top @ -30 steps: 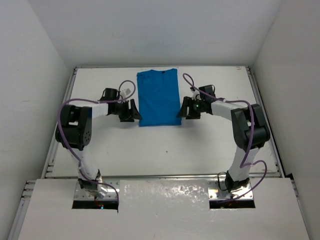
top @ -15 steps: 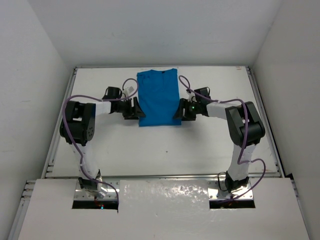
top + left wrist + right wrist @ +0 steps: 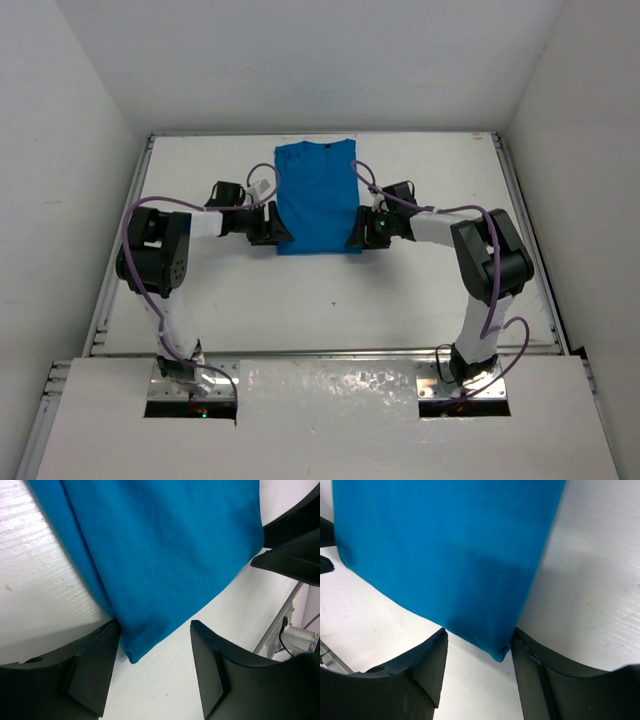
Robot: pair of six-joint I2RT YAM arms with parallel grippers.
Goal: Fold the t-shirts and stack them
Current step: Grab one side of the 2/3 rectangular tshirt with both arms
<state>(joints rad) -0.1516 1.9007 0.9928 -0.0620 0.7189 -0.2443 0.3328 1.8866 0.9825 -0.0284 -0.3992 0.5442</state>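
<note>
Blue t-shirt [image 3: 317, 195], near corners between each arm's parted jaws

Robot lab cell: white walls [image 3: 70, 150], table-bolted arms [image 3: 150, 255].

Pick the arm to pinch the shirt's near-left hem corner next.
Left. The left gripper straddles that corner of the t-shirt, jaws open, with the cloth corner lying between its fingers in the left wrist view. The right gripper sits at the opposite near corner.
</note>
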